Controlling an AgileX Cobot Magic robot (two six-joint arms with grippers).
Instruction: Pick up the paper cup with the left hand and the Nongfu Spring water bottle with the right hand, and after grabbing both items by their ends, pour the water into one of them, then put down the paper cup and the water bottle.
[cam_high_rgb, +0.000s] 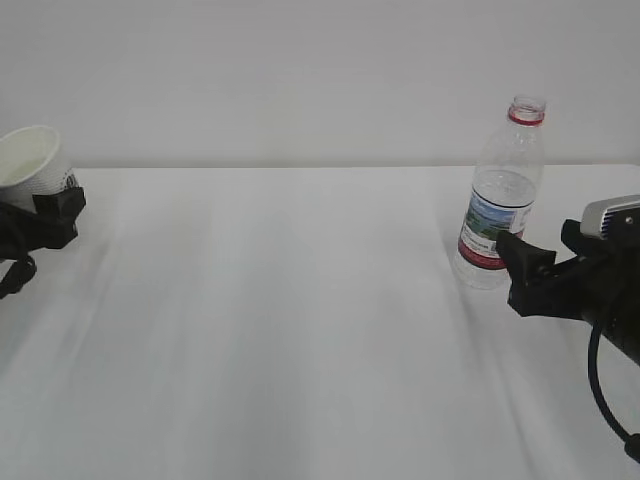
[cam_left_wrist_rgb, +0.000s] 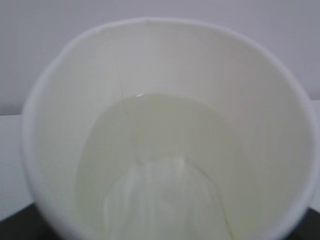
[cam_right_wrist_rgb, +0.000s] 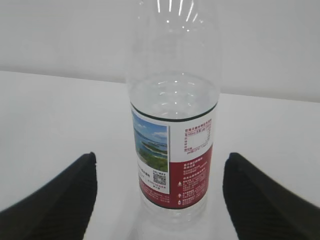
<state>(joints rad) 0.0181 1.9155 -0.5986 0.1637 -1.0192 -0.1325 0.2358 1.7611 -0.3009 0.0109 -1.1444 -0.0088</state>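
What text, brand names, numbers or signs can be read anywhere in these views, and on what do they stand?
No text can be quoted as it reads.
Bottle label: white print on the red panel, black print on the white panel and a QR-like square, all too small and blurred to read.
Paper cup: dark print near its base, too blurred to read.
Grippers and table: no markings seen.

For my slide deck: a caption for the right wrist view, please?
Open fingers face the upright, uncapped water bottle on the white table.

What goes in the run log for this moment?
left gripper: holds cup, tilted | cup: water inside | right gripper: open short of standing bottle
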